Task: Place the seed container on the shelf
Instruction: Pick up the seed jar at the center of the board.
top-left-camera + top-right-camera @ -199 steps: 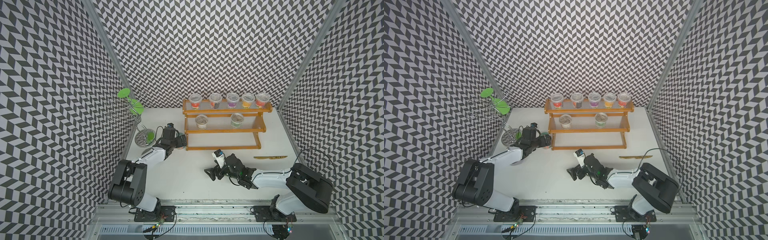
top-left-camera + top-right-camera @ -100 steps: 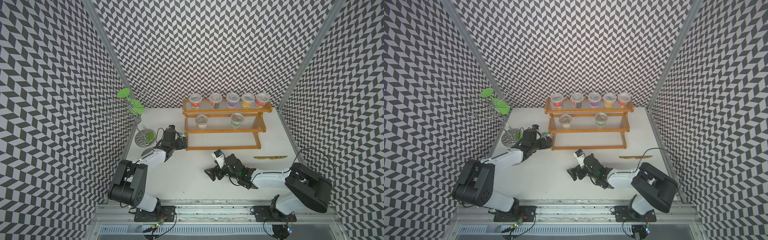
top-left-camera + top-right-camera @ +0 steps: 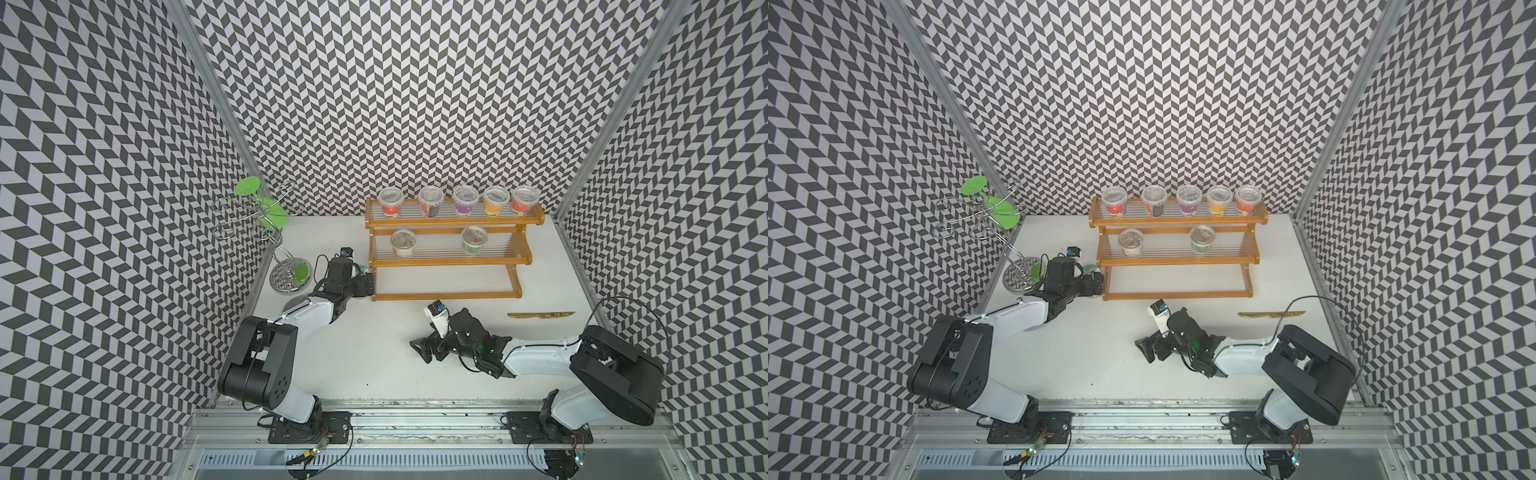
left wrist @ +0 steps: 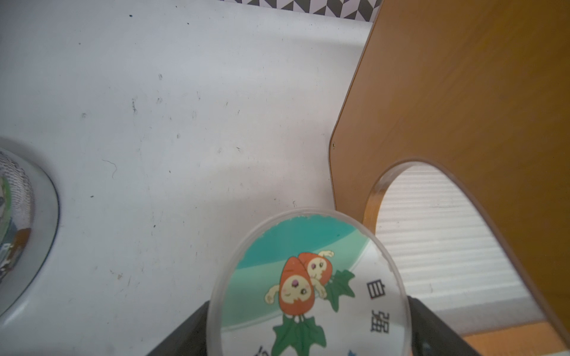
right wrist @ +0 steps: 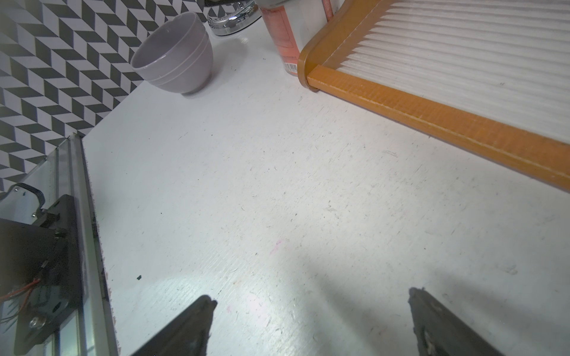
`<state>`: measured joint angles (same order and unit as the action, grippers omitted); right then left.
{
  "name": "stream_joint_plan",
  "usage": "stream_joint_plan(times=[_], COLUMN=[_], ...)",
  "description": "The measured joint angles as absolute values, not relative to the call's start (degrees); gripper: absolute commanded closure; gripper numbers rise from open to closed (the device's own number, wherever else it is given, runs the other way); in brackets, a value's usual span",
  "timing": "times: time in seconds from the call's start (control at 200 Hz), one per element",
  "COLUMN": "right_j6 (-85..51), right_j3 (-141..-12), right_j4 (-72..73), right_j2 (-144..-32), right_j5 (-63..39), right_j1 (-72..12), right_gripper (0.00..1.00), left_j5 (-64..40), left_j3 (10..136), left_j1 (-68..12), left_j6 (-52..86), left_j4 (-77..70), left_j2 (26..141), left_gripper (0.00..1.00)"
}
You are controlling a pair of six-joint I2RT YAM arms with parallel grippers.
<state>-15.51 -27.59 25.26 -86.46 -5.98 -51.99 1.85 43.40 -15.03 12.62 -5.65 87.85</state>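
Here, the left tool [image 3: 362, 284] is bracketing the seed container [image 4: 308, 286], jaws sitting either side of it; whether it is clenching, I cannot tell. The container is sitting just beside the shelf's [image 3: 446, 296] left end. The right tool [image 5: 312, 296] is resting released, jaws spread, in front of the shelf.

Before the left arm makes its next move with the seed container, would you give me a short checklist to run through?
1. Seed container between the jaws of the left gripper: ok.
2. Grip firmly closed on it: cannot tell.
3. Free space on the bottom tier of the shelf: ok.
4. Gap between seed container and side panel: cannot tell, they look very close.
5. Right gripper open, empty, away from the shelf: ok.
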Motion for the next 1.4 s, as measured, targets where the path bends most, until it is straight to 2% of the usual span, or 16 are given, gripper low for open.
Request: stream_joint_plan(times=[0.09,0.19,0.35,0.646,0.776,1.076,1.402], right_j6=[-15.5,-15.5,-15.5,-15.5,-15.5,-14.1,-10.8], right_j3=[-27.6,-27.6,-27.6,-27.6,-27.6,-27.6,-26.5], right_j4=[25.1,24.8,24.5,24.4,23.9,22.1,22.8], right_j2=[-86.5,-86.5,-86.5,-86.5,-86.3,-82.0,-74.7], right_j5=[-6.0,-6.0,-5.9,-5.8,-5.7,-4.8,-1.1], right_j1=[-52.0,-52.0,-52.0,-52.0,-52.0,-52.0,-52.0], right_gripper=[0.01,0.0,0.01,0.01,0.0,0.0,0.0], left_j5=[2.2,2.3,2.3,2.3,2.4,1.9,-4.4], left_j3=[43.4,43.4,42.9,42.9,42.9,42.2,40.6], left_j1=[-15.0,-15.0,-15.0,-15.0,-15.0,-15.4,-17.8], left_j6=[12.6,12.9,13.1,13.6,14.9,19.1,20.4], left_j4=[-5.6,-5.5,-4.9,-4.7,-2.5,6.3,14.3], left_j2=[87.9,87.9,87.9,87.8,86.3,73.2,55.0], left_gripper=[0.09,0.01,0.0,0.13,0.13,0.13,0.22])
